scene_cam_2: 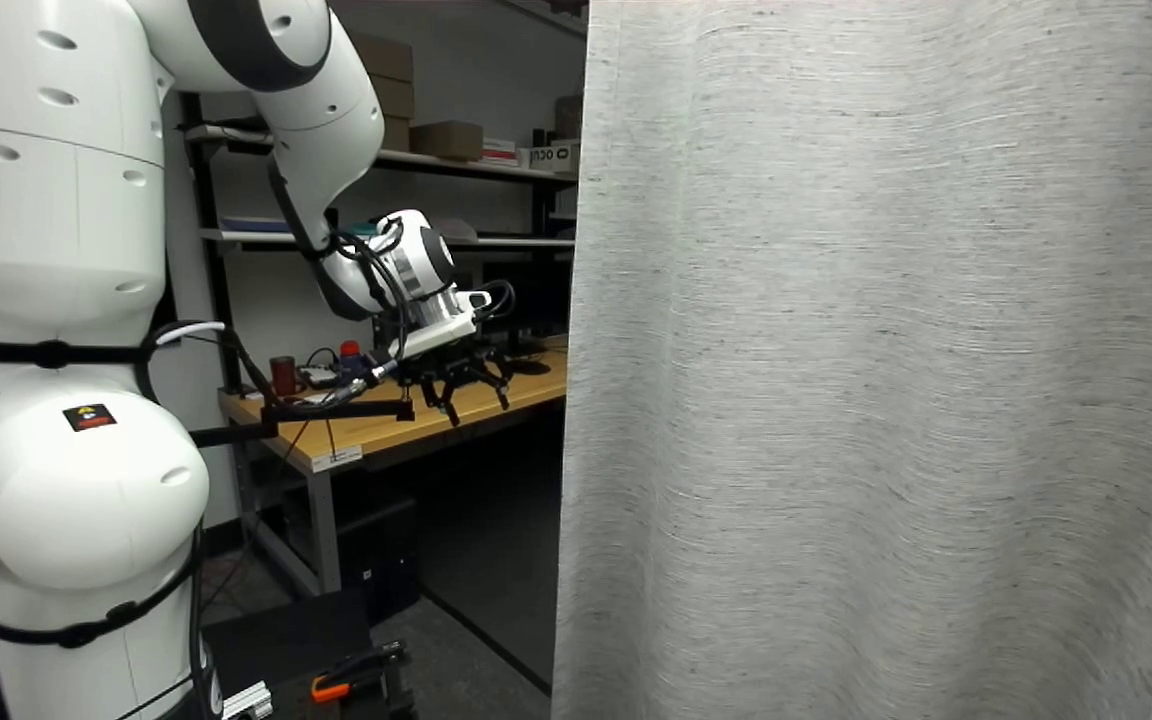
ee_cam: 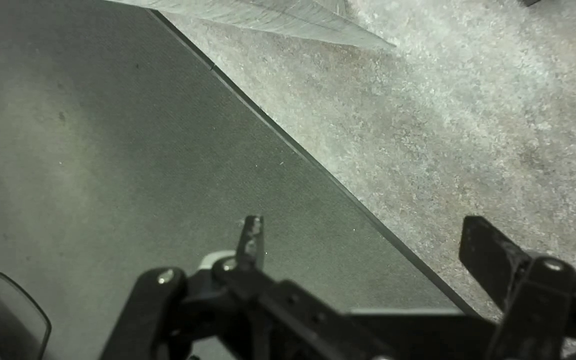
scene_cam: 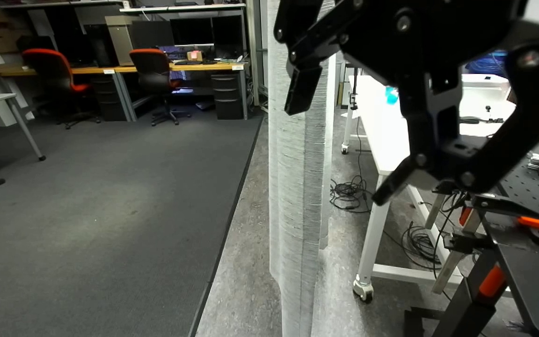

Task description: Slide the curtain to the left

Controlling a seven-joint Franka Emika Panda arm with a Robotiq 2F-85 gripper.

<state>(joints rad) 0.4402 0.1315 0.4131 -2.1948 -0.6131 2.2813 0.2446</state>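
Observation:
The pale grey curtain (scene_cam: 300, 201) hangs in vertical folds in an exterior view, and its broad face (scene_cam_2: 836, 350) fills the right half in an exterior view. My gripper (scene_cam: 344, 140) stands open, its black fingers wide apart with nothing between them; one finger overlaps the curtain in that view. Seen from elsewhere, the gripper (scene_cam_2: 479, 408) points downward, left of the curtain's edge, with a visible gap. Only the curtain's lower end (ee_cam: 288, 17) shows at the top of the wrist view, away from the fingertips. Its upper end is out of view.
A white wheeled table (scene_cam: 377, 117) stands right of the curtain, with loose cables (scene_cam: 349, 194) on the floor. A black worktop (scene_cam: 527, 285) carries a clamp with an orange handle (scene_cam: 535, 223). A wooden desk (scene_cam_2: 526, 395) is behind the gripper. Dark carpet (scene_cam: 134, 224) lies left.

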